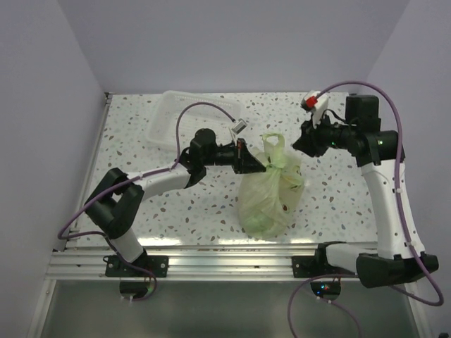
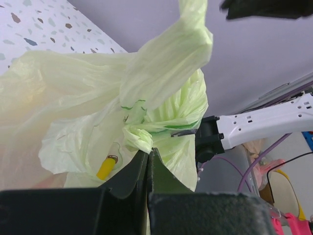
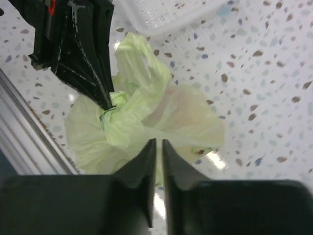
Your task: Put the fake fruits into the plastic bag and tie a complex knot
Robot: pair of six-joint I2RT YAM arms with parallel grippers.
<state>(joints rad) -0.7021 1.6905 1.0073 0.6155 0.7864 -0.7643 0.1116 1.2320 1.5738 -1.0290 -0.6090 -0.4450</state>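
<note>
Pinching the twisted neck of the plastic bag [image 1: 268, 201], the left claw [image 1: 262, 167] has its jaws pressed fully together on the knot [image 2: 138, 138], a tight little wad of bunched film. The bag is thin, crinkly and translucent pale green. Its belly sits rounded and lumpy on the tabletop [image 1: 338, 204] near the middle, between the two arms. One handle loop [image 1: 273, 143] stands up from the neck like a limp leaf, creased lengthwise. Through the film a yellow fruit piece [image 2: 106, 169] shows, glossy and stubby with a dark tip; the other contents are only vague shapes behind the plastic.

The right claw [image 1: 297, 143] hangs just to the right of the bag's top, apart from it. Its two dark, wedge-shaped fingers stand a narrow slit apart with nothing between them.

A clear-white basket [image 1: 190, 116], rectangular with a fine mesh floor and rounded rim, lies at the far left of the tabletop, well apart from the bag. The tabletop is white, smooth and slightly shiny, flecked with grey, brown and bluish chips like terrazzo. A ribbed aluminium rail [image 1: 211, 257] runs along its near edge. Plain pale lilac walls [image 1: 211, 42] close in the far side and both flanks, and purple cables [image 1: 400, 127] loop along the arms.
</note>
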